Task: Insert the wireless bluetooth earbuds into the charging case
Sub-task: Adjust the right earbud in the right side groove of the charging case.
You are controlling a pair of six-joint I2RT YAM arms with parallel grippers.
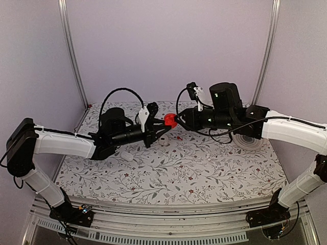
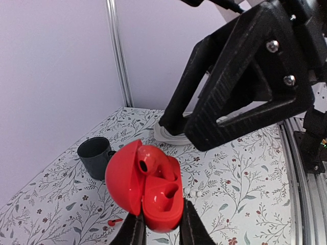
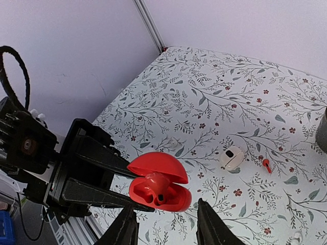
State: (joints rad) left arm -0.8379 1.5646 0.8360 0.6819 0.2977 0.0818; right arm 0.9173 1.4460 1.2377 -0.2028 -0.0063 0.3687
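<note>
Your table (image 1: 204, 173), under its leaf-and-flower cover, carries both arms at its near edge. Your left arm (image 1: 61, 143) and right arm (image 1: 286, 130) reach in and meet above the middle of the table, toward the back edge. A dark grey mug (image 2: 94, 157) stands upright near the back edge.

Your left gripper (image 2: 162, 225) holds the red case (image 2: 153, 189) up off the table, its fingers (image 2: 134, 234) clamped on the lower half from both sides. The lid stands open, and one red earbud (image 3: 156, 182) sits in a hollow of the case.

Your right gripper (image 3: 166, 229) hangs just beside the red case and faces it. Its fingers (image 3: 210, 227) are apart and just short of the case.

On the table beyond the held case lies a small white case (image 3: 231, 158). A loose red earbud (image 3: 266, 164) lies just beside it, not touching it.
</note>
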